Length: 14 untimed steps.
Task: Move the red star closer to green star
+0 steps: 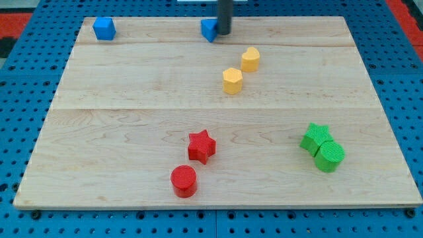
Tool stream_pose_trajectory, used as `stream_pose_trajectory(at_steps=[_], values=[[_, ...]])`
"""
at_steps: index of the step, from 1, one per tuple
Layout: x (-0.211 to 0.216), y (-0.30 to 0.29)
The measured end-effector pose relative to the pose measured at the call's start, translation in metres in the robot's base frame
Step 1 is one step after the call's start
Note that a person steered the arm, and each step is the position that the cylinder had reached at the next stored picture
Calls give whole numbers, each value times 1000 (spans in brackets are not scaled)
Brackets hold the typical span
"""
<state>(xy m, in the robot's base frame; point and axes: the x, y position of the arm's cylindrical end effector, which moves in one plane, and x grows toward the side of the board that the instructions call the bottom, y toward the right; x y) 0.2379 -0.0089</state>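
Observation:
The red star (201, 146) lies on the wooden board (132, 132) at the lower middle. The green star (315, 137) lies at the lower right, far to the red star's right, touching a green cylinder (329, 156) just below it. My tip (224, 33) is at the view's top centre, far above the red star, right next to a blue block (209, 29) that it partly hides.
A red cylinder (184, 180) lies just below and left of the red star. Two yellow blocks (250, 59) (232, 80) lie at the upper middle. A blue cube (104, 28) sits at the top left. A blue pegboard surrounds the board.

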Motion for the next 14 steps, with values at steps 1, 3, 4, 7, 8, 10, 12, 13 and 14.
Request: stream_pose_trajectory(at_steps=[1, 3, 4, 7, 8, 10, 12, 13, 14], values=[[1, -28], [28, -31], [64, -50], [111, -61], [153, -61], [232, -92], [279, -50], [285, -40], [287, -40]])
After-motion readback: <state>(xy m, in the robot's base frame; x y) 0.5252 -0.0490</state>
